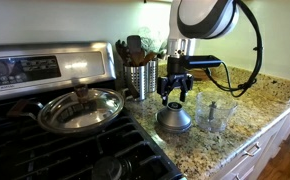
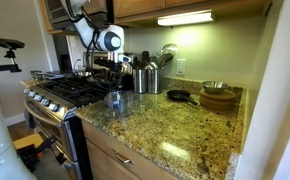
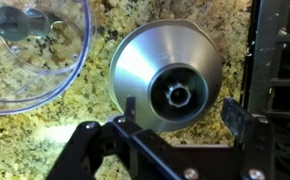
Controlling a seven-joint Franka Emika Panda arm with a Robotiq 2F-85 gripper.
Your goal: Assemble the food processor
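The food processor's silver dome-shaped top (image 1: 174, 119) stands on the granite counter, knob up. Its clear plastic bowl (image 1: 214, 113) stands beside it, apart from it. In the wrist view the dome (image 3: 165, 72) fills the middle and the bowl (image 3: 35, 50) is at the upper left, with a blade piece inside. My gripper (image 1: 175, 99) hangs straight above the dome's knob, open and empty. In the wrist view its two fingers (image 3: 180, 112) straddle the knob from above. In an exterior view the arm and the parts (image 2: 115, 98) are small and hard to make out.
A steel pan with a lid (image 1: 80, 108) sits on the gas stove (image 1: 45, 140) beside the dome. A perforated steel utensil holder (image 1: 138, 78) stands behind. A black cable (image 1: 247, 75) loops near the bowl. Bowls (image 2: 217, 96) and a small pan (image 2: 179, 96) stand farther along the counter.
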